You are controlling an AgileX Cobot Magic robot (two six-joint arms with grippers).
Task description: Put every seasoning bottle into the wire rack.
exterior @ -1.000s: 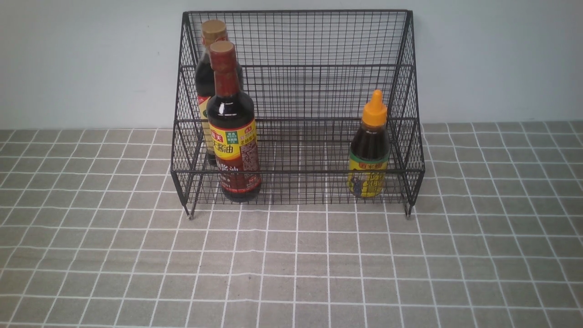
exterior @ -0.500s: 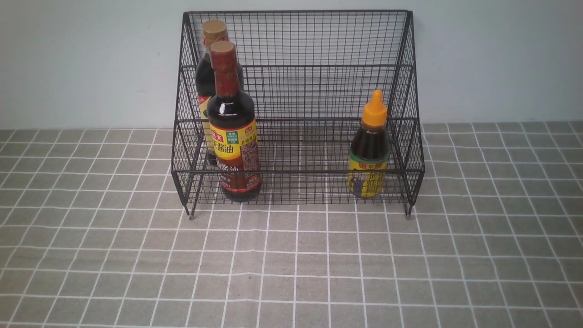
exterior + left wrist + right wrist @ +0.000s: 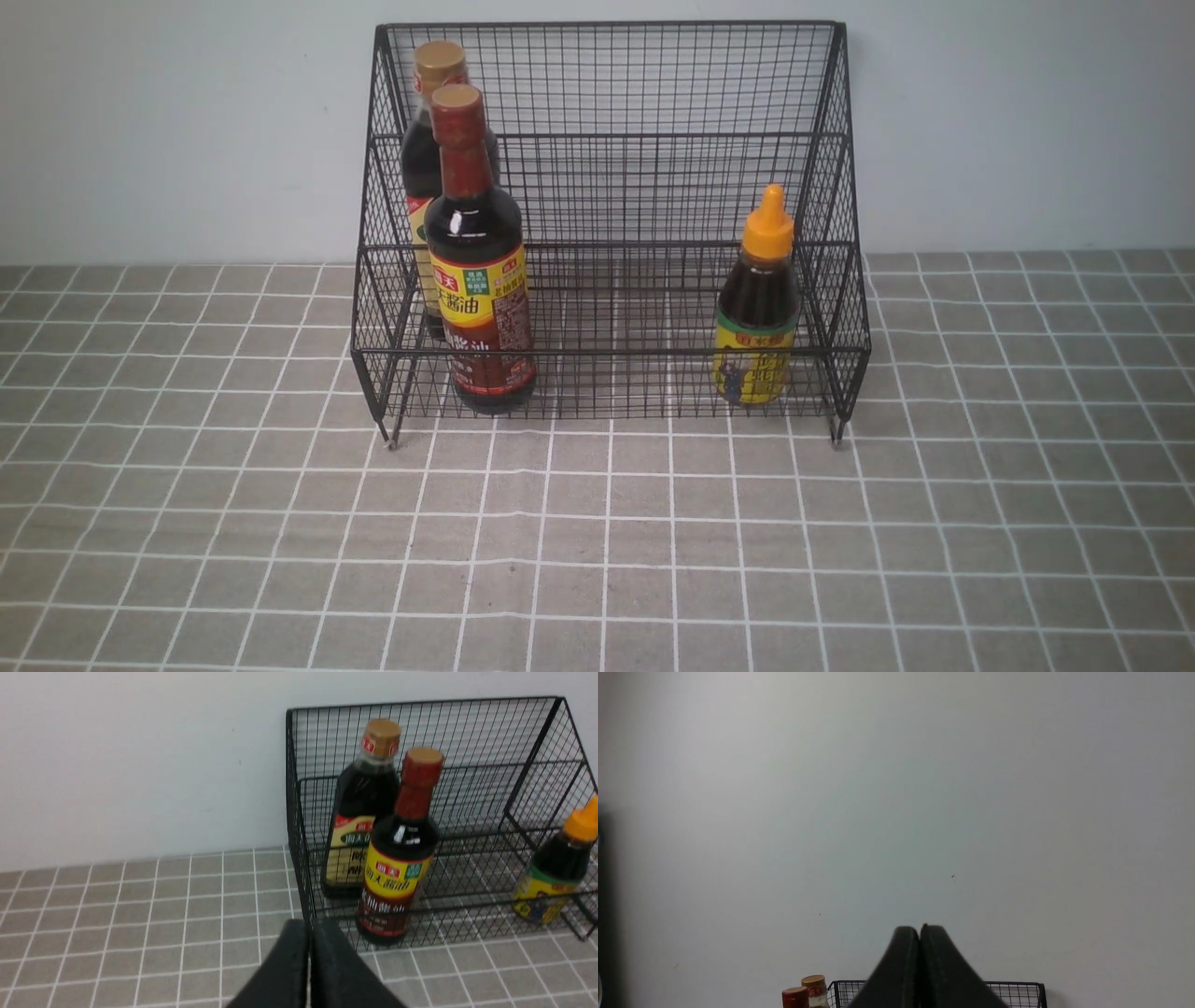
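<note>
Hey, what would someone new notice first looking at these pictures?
Probably the big black wire rack against the wall, with all three bottles inside. The red-necked bottle and the gold-capped bottle behind it stand at its left end, and the short orange-capped bottle at its right.

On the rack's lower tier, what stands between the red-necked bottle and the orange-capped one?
Nothing: in the front view, only bare mesh of the wire rack separates the red-necked bottle from the orange-capped bottle.
</note>
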